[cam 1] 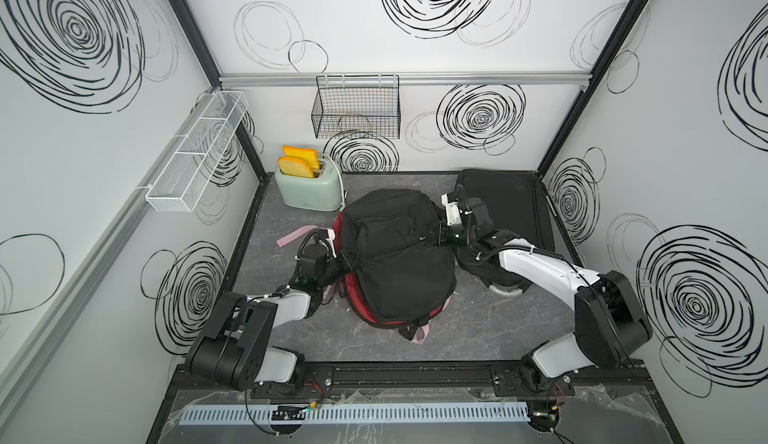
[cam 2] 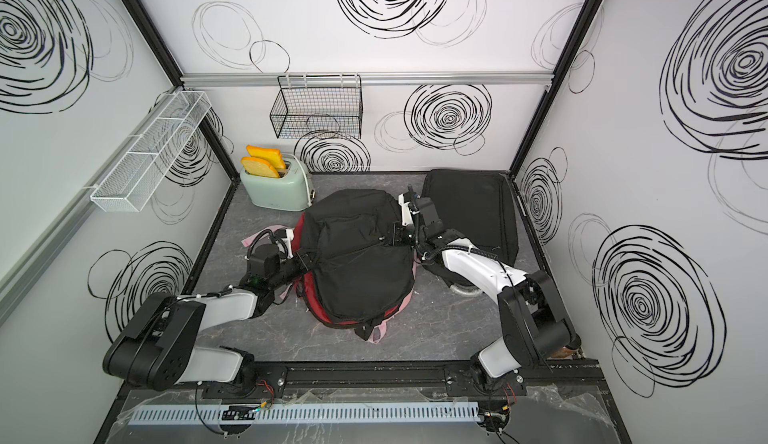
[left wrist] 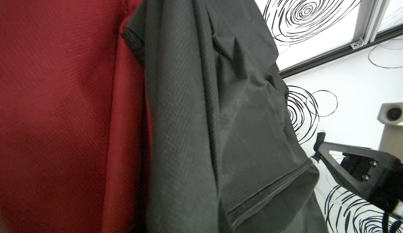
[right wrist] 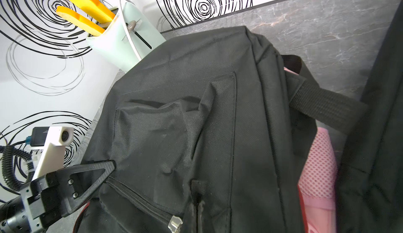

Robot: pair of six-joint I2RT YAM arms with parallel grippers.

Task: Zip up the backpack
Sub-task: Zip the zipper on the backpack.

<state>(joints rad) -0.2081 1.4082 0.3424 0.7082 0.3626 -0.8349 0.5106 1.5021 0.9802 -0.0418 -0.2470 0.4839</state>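
A black backpack (cam 1: 399,255) with red sides (left wrist: 65,112) lies in the middle of the table in both top views. Its front zipper (right wrist: 139,201) runs from the left edge across to a metal slider (right wrist: 175,222). My left gripper (cam 1: 349,260) is shut on the backpack's fabric at the zipper's left end; its fingers (right wrist: 102,168) show in the right wrist view. My right gripper (right wrist: 197,210) is shut on the black pull tab (right wrist: 198,186) next to the slider, at the backpack's right side (cam 2: 395,236). In the left wrist view, fabric hides the left jaws.
A mint toaster (cam 1: 309,190) holding two orange slices stands at the back left, close to the backpack. A second black bag (cam 1: 503,209) lies at the back right under my right arm. Pink straps (cam 1: 291,236) stick out leftward. A wire basket (cam 1: 356,111) hangs on the back wall.
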